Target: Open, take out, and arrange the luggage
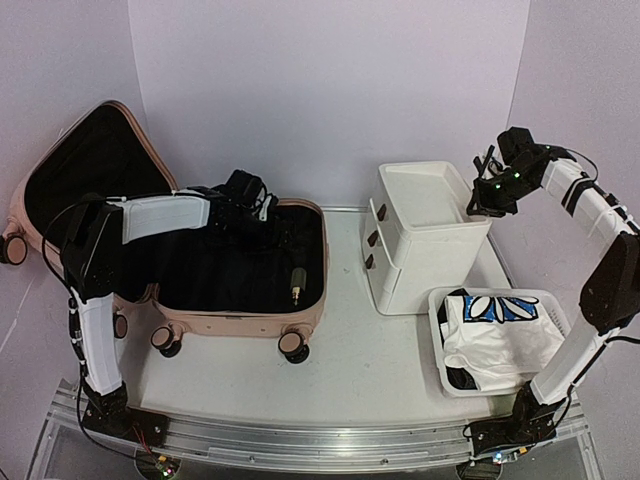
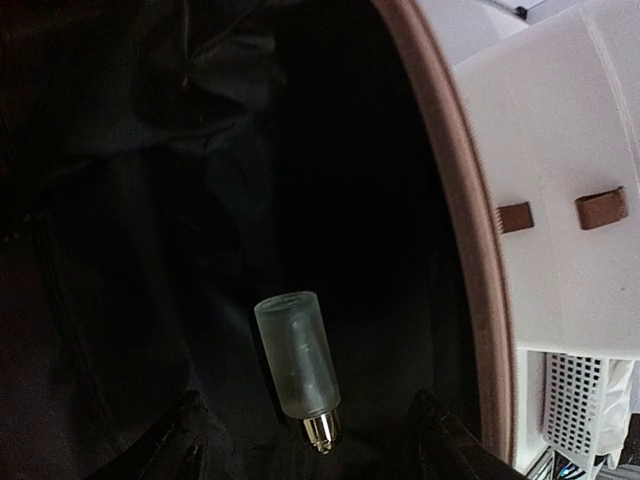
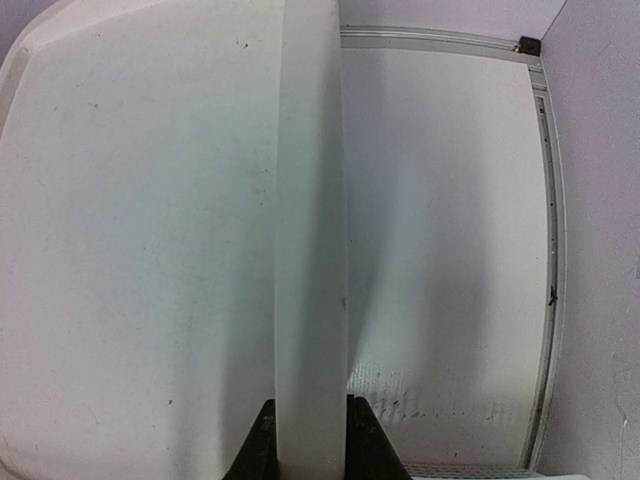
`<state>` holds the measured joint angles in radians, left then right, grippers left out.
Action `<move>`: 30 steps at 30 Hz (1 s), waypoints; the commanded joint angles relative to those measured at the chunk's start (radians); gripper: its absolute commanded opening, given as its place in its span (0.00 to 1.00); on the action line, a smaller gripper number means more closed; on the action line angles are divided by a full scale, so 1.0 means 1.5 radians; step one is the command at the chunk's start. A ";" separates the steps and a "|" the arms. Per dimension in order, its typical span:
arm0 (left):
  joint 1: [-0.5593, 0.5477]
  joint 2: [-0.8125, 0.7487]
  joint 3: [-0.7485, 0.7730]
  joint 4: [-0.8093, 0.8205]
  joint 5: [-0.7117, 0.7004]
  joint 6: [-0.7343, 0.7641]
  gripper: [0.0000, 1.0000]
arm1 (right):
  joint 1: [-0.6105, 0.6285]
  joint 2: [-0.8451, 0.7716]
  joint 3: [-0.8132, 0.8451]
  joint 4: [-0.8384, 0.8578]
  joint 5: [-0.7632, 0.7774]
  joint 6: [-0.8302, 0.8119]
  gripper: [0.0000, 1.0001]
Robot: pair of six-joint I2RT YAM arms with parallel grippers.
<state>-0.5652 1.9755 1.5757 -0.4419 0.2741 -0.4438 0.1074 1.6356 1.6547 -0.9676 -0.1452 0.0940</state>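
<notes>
The pale-pink luggage (image 1: 240,322) lies open on the left of the table, its lid (image 1: 60,180) standing up against the wall. My left arm reaches into the black-lined shell. In the left wrist view my left gripper (image 2: 315,442) is open, its dark fingertips (image 2: 190,440) either side of a frosted bottle (image 2: 298,352) with a gold cap. The bottle (image 1: 297,282) lies on the lining near the luggage's right rim (image 2: 470,250). My right gripper (image 3: 312,440) is shut on the raised right rim (image 3: 310,200) of the white drawer unit (image 1: 430,250).
The drawer unit has brown handles (image 1: 375,238) facing the luggage. In front of it stands a white perforated basket (image 1: 438,325) holding a white cloth with a blue print (image 1: 500,335). A metal rail (image 1: 300,440) runs along the near table edge.
</notes>
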 commanded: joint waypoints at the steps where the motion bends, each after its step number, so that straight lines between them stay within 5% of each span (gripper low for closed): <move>1: -0.006 0.044 0.041 -0.087 -0.010 -0.015 0.67 | 0.004 -0.025 -0.013 -0.015 -0.087 0.063 0.00; 16: -0.012 0.052 0.061 -0.107 -0.005 -0.005 0.66 | 0.003 0.001 0.058 -0.041 0.049 0.003 0.00; 23: -0.066 0.000 0.015 0.168 0.180 0.029 0.62 | -0.007 0.010 0.044 -0.043 0.053 -0.001 0.00; 30: -0.155 0.075 0.098 0.247 0.203 0.206 0.63 | -0.054 0.019 0.040 -0.043 -0.039 -0.056 0.00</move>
<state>-0.7376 2.0510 1.6436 -0.2497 0.4919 -0.3157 0.1013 1.6535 1.6970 -1.0218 -0.1055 0.0250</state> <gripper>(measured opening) 0.624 0.172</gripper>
